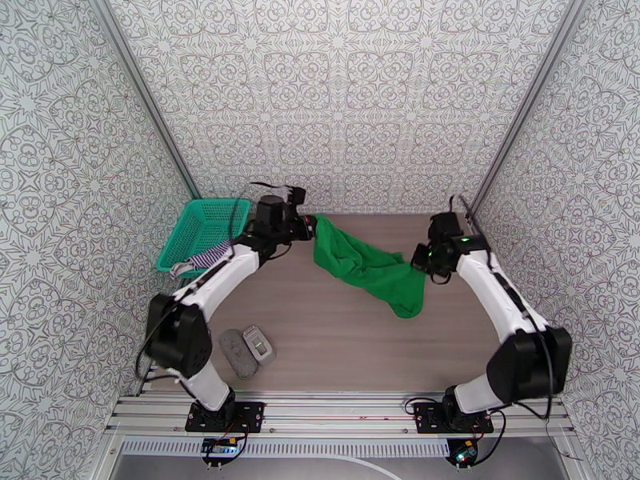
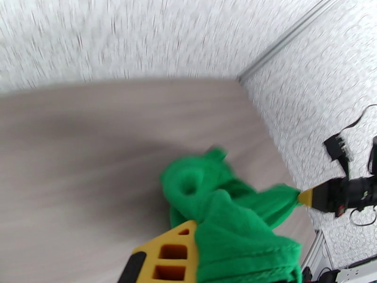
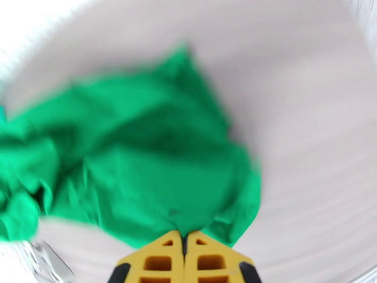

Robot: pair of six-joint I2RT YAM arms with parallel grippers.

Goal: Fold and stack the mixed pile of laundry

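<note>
The left gripper (image 1: pixel 310 227) and right gripper (image 1: pixel 418 262) were each clamped on the shirt (image 1: pixel 366 267), slung between them mid-frame; spreading seemed in hand, laying it flat next, while the striped top (image 1: pixel 210 255) hung over the basket (image 1: pixel 196 224) at left.

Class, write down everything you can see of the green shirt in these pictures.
The green shirt is plain bright green soft cloth with no print showing. It is unfolded and crumpled, stretched as a rumpled band across the far middle of the table. The left gripper pinches one end and the right gripper is closed on an edge at the other. The middle sags between them, and a loose corner droops toward the near side. Both wrist views show it blurred.
</note>
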